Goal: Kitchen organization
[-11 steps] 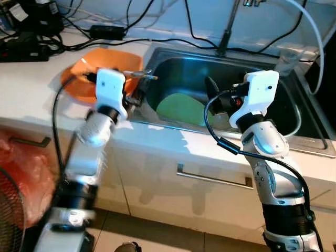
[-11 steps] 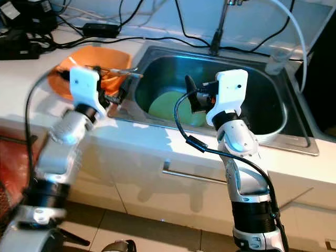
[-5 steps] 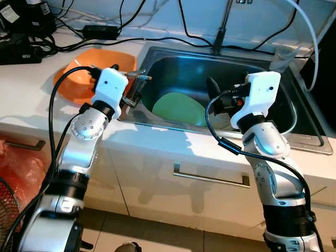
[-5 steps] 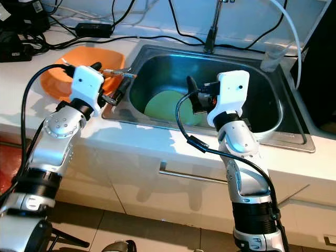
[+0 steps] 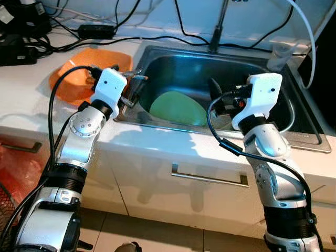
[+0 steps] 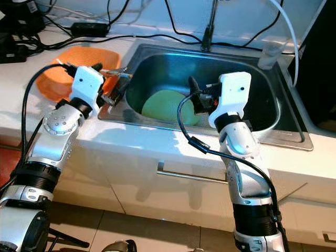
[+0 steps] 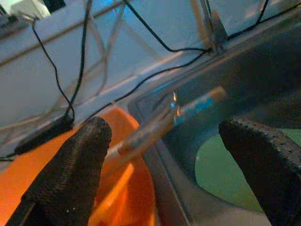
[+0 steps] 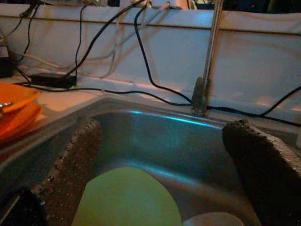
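A: Where are the grippers sitting relative to the sink (image 5: 294,128)?

B: The left gripper (image 5: 134,90) is hovering at the sink's left rim, fingers spread and empty. Utensils (image 7: 164,123) are lying across the rim of the orange bowl (image 5: 71,79), which is resting on the counter just left of the sink, their tips reaching over the basin. The right gripper (image 5: 214,94) is hanging over the middle of the sink, fingers likewise parted, holding nothing.

A: And the step in hand?

B: I'm judging it a reach for a pickup. A green plate (image 5: 177,108) is lying in the sink, with a pale dish (image 8: 216,220) beside it.

A: Next move?

B: Probably closing the left fingers around the utensils, or lowering the right gripper onto the plate's edge.
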`<state>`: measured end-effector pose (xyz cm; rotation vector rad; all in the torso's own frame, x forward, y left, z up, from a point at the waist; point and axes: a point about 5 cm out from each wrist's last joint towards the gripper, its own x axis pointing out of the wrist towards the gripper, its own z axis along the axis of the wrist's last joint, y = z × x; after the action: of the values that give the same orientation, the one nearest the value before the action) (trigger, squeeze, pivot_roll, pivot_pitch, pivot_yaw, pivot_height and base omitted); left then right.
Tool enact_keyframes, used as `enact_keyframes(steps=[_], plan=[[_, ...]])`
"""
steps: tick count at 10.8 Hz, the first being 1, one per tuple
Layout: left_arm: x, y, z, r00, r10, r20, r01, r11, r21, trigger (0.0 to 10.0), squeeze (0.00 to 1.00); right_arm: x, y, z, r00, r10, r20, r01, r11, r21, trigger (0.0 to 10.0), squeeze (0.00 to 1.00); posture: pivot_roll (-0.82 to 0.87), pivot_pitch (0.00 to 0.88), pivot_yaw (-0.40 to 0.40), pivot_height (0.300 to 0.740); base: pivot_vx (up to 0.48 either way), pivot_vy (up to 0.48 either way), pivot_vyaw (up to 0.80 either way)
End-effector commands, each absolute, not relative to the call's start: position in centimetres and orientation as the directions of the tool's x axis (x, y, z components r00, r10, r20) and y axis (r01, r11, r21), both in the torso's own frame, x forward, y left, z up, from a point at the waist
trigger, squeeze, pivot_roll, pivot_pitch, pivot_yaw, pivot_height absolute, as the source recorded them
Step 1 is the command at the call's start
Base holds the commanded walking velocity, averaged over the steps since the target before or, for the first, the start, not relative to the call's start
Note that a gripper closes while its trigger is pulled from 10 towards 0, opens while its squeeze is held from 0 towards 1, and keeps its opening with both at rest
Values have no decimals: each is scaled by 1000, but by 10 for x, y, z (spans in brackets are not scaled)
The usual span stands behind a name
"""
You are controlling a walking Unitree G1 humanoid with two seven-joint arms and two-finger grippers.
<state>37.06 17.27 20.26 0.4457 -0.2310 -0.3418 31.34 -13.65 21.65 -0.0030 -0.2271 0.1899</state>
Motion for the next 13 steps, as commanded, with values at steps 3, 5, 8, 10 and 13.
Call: enact_keyframes(steps=[3, 5, 8, 10, 13], plan=[[375, 173, 209, 904, -393, 166, 282, 843, 457, 2392, 0, 311, -141, 220, 957, 168, 235, -168, 986, -21, 10000, 0, -69, 115, -13, 740, 0, 0, 0], [376, 178, 210, 907, -383, 177, 267, 846, 462, 0, 0, 312, -141, 220, 958, 168, 234, -168, 986, -21, 10000, 0, -68, 114, -13, 740, 0, 0, 0], [377, 181, 209, 906, -383, 179, 261, 839, 477, 0, 0, 311, -141, 220, 958, 168, 234, -168, 986, -20, 10000, 0, -68, 111, -12, 740, 0, 0, 0], [378, 184, 210, 909, -369, 195, 239, 844, 481, 0, 0, 311, -141, 220, 957, 169, 234, -169, 985, -20, 10000, 0, -68, 109, -12, 740, 0, 0, 0], [379, 187, 212, 914, -339, 224, 192, 846, 497, 0, 0, 311, -140, 220, 957, 170, 235, -170, 985, -20, 10000, 0, -68, 109, -12, 740, 0, 0, 0]])
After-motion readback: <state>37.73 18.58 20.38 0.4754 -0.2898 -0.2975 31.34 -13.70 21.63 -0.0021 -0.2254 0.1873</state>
